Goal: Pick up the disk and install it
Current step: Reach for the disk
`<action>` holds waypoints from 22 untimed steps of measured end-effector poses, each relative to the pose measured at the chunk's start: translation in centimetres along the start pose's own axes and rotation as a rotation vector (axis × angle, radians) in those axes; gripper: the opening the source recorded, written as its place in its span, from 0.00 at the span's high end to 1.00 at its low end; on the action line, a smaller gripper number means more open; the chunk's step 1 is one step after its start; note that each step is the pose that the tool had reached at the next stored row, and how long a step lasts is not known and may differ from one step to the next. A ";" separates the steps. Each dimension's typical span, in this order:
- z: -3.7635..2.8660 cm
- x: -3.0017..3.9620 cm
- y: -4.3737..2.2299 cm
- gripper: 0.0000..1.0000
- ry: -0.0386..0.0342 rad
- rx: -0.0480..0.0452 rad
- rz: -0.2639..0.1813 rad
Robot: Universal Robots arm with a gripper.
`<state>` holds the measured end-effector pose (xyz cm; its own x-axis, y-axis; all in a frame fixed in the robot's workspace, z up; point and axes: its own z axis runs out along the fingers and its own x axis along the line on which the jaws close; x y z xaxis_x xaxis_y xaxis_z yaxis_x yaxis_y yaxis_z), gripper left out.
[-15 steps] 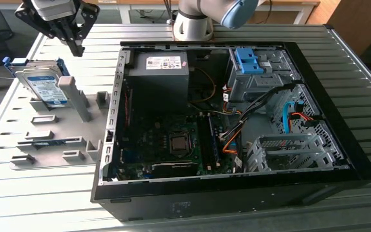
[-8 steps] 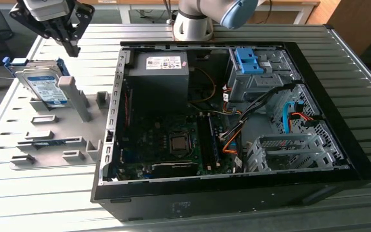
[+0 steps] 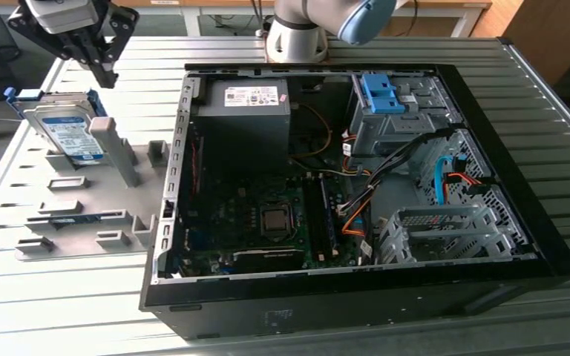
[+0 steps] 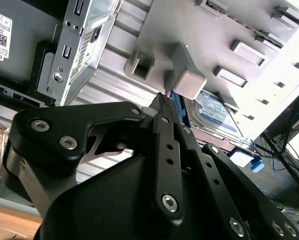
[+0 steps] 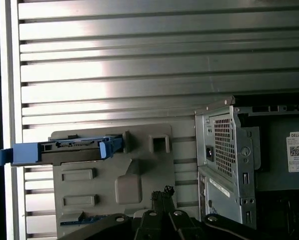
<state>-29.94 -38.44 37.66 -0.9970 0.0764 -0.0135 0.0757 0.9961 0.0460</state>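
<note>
Gripper (image 3: 104, 71) pinched closed, empty, near disk (image 3: 69, 135) leaning in grey rack (image 3: 79, 202); prob. best: grab blue frame (image 5: 59, 150) sides squarely.

Disk (image 3: 70, 137) stands on edge at the fixture's (image 3: 82, 194) far end, on the table (image 3: 57, 311) at the exterior view's left; gripper (image 3: 105, 73) hangs just above it, apart; open computer case (image 3: 522, 219) lies to the right.

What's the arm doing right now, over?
Gripper shut, empty, hovering near disk. Disk leaning in grey holder tray, not picked. Holder's grey post stands close beside it.
</note>
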 end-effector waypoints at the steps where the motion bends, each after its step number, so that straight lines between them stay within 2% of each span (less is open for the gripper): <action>1: 0.01 0.09 -0.01 0.89 0.0001 0.0000 0.000; 5: 0.04 0.55 -0.04 0.89 0.0001 0.0000 0.000; 9: 0.07 1.45 -0.11 0.89 0.0002 0.0001 0.000; 11: 0.11 2.09 -0.14 0.89 0.0000 -0.0001 0.000; 15: 0.19 3.82 -0.11 0.89 0.0005 0.0001 0.000; 17: 0.29 4.49 0.06 0.89 0.0020 0.0001 0.000; 22: 0.66 5.67 1.05 0.89 0.0114 0.0011 0.001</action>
<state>-35.50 -36.93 36.98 -0.9971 0.0765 -0.0020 0.0763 0.9961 0.0449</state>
